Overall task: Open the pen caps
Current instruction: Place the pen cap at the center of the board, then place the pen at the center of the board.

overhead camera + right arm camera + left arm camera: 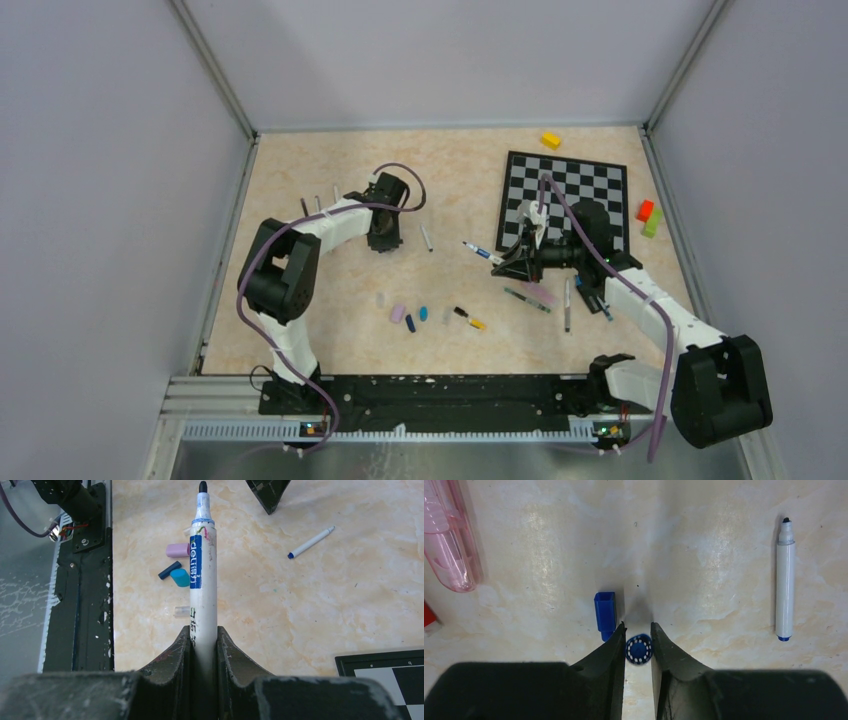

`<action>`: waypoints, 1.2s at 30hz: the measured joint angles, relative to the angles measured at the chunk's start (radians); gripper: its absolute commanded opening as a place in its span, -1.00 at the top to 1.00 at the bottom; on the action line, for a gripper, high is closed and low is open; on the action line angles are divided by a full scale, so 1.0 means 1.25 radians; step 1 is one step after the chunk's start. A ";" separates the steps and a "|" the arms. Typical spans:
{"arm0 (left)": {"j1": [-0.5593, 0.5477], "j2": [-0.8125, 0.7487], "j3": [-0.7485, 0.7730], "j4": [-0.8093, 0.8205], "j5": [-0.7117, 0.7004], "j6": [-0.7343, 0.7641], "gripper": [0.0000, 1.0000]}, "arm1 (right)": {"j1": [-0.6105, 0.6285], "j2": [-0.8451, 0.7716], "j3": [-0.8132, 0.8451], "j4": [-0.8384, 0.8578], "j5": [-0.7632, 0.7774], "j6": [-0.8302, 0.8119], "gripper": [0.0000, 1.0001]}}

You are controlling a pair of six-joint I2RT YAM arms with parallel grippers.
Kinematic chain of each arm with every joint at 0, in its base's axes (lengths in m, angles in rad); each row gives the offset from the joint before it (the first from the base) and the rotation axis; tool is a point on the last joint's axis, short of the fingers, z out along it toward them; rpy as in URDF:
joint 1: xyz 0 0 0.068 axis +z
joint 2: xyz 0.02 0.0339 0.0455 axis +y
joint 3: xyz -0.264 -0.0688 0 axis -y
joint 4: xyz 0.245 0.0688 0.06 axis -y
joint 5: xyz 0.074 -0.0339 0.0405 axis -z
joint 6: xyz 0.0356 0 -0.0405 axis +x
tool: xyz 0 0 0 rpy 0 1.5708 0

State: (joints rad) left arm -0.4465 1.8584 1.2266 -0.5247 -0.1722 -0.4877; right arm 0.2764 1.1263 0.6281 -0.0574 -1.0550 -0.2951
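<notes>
Now the left gripper (638, 627) clamps a round blue cap (639, 649) end-on.

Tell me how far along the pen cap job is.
Done: several loose caps lie on the table, and the right tool grips a white marker with its tip bare. In hand: the left tool pinches a blue cap. Left: other pens lie about; whether capped, I cannot tell.

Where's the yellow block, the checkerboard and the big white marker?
yellow block (550, 140), top view, middle of its top face.
checkerboard (575, 185), top view, bare squares near its middle.
white marker (203, 575), right wrist view, on its blue label.
</notes>
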 measured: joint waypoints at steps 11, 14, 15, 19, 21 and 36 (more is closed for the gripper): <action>0.000 0.000 0.000 0.000 0.012 0.000 0.34 | -0.005 0.000 0.000 0.000 0.000 0.000 1.00; 0.000 -0.001 0.000 -0.001 0.022 0.000 0.31 | -0.005 0.000 0.000 0.000 0.000 0.000 1.00; 0.000 -0.003 0.000 -0.003 0.026 0.000 0.30 | -0.005 0.000 0.000 0.000 0.000 0.000 1.00; 0.000 -0.036 0.000 -0.020 0.043 0.002 0.25 | -0.005 0.000 0.000 -0.003 0.000 -0.001 1.00; 0.000 -0.079 0.000 -0.025 0.048 0.005 0.20 | -0.006 0.000 0.000 -0.002 0.000 0.001 1.00; 0.000 -0.712 -0.409 0.188 0.199 0.073 -0.85 | 0.067 0.160 0.064 0.045 0.196 0.172 1.00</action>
State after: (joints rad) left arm -0.4461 0.9688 0.7158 -0.2893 0.0769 -0.3965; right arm 0.3603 1.3258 0.7078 -0.0017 -0.8104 -0.0807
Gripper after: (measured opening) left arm 0.899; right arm 0.153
